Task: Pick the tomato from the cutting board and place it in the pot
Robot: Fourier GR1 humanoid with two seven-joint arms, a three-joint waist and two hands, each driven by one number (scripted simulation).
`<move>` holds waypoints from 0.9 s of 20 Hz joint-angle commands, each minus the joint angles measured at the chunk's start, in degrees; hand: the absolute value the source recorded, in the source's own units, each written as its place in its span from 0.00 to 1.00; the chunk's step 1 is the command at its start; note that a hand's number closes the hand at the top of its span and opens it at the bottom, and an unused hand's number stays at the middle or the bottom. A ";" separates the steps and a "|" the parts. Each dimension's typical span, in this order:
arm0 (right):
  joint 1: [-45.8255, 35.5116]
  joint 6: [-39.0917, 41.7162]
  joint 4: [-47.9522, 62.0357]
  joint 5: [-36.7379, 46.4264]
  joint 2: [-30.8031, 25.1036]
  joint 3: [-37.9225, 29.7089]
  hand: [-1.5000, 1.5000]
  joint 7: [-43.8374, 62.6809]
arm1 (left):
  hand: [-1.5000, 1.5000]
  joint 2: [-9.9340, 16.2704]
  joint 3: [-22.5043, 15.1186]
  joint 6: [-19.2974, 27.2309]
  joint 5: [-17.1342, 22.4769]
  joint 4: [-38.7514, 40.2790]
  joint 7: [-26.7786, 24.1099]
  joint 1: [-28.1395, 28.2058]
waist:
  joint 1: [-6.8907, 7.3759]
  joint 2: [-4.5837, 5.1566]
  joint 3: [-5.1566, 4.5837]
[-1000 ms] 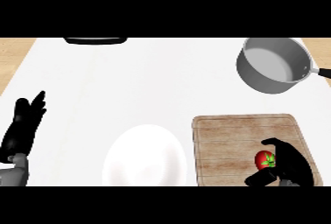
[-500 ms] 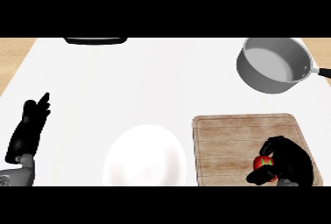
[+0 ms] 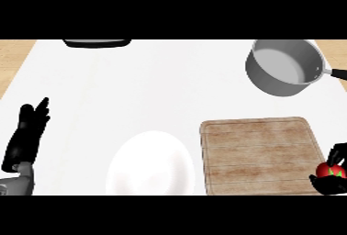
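The red tomato (image 3: 331, 170) with a green stem sits in my right hand (image 3: 332, 182), whose fingers curl round it at the view's right edge, just off the right rim of the wooden cutting board (image 3: 257, 153). The grey pot (image 3: 284, 66) stands at the far right of the counter, its inside showing and its handle pointing right. My left hand (image 3: 27, 133) rests open at the left edge, fingers pointing up.
A white plate (image 3: 149, 165) lies left of the cutting board near the front edge. A dark object (image 3: 97, 42) sits at the counter's far edge, partly cut off. Wooden surfaces show at both upper corners.
My right hand has closed on the tomato and carried it rightward off the board toward the view's edge. The left hand has barely shifted.
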 commanded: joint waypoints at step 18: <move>-14.95 -3.55 28.95 -38.75 -31.61 -41.58 1.00 -55.92 | 0.50 1.57 1.32 -2.77 1.47 -2.26 -0.56 2.47 | 1.32 -0.02 -0.07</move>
